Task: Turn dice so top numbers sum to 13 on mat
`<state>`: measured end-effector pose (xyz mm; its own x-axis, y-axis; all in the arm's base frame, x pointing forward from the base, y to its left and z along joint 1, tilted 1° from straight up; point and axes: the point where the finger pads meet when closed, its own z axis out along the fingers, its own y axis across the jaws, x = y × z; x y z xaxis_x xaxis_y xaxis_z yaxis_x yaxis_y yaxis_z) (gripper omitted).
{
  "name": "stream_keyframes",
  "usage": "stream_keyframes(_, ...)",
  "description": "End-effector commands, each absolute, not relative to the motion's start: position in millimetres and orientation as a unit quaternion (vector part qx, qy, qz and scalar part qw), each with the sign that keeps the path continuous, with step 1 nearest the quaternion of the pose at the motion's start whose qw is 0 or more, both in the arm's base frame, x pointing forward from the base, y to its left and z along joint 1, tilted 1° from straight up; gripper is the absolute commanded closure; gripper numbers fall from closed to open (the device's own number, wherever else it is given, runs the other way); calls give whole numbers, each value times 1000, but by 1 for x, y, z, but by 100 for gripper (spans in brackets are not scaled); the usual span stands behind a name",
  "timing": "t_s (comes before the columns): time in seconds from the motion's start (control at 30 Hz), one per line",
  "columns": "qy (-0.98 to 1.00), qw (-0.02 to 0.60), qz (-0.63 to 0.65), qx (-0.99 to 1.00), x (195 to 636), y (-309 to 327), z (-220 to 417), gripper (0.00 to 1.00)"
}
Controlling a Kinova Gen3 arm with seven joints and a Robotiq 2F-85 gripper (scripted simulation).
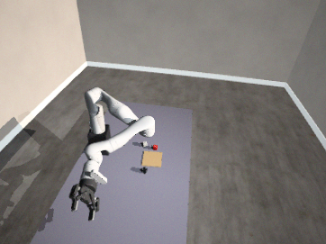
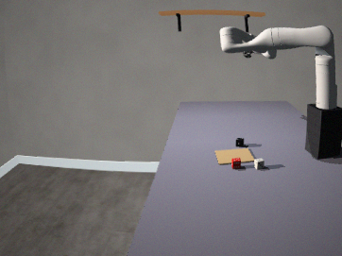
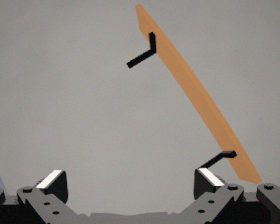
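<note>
We have the pincer (image 1: 84,212) (image 2: 247,54) (image 3: 130,185) released, raised well above the tabletop (image 1: 173,199) (image 2: 213,209), nothing between its fingers. Seen from the top, it is at eight o'clock from our mat (image 1: 152,158) (image 2: 233,156). Our dice sit off the mat, near its edges: the white die (image 1: 144,143) (image 2: 259,163) at eleven o'clock, the red die (image 1: 155,147) (image 2: 236,163) at twelve, the black die (image 1: 143,170) (image 2: 240,142) at seven. We can't read their top numbers.

The mat (image 1: 152,158) (image 2: 234,156) is plain tan; the dice are red (image 1: 155,147) (image 2: 236,163), white (image 1: 144,143) (image 2: 259,163) and black (image 1: 143,170) (image 2: 240,142).
</note>
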<state>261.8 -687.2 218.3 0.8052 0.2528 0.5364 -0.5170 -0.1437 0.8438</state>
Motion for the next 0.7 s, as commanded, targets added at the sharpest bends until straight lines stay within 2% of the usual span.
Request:
stream_keyframes(0.0, -99, 646, 299, 695, 262, -687, 219, 0)
stream_keyframes(0.07, -99, 646, 299, 695, 262, -687, 219, 0)
stream_keyframes(0.1, -122, 625, 294, 713, 256, -684, 196, 0)
stream_keyframes(0.3, -122, 625, 294, 713, 256, -684, 196, 0)
stream_keyframes(0.33, -144, 602, 288, 731, 252, -680, 172, 0)
stream_keyframes(0.5, -144, 602, 288, 731, 252, -680, 172, 0)
stream_keyframes(0.53, -165, 579, 282, 747, 248, -675, 149, 0)
stream_keyframes(0.67, -165, 579, 282, 747, 248, -675, 149, 0)
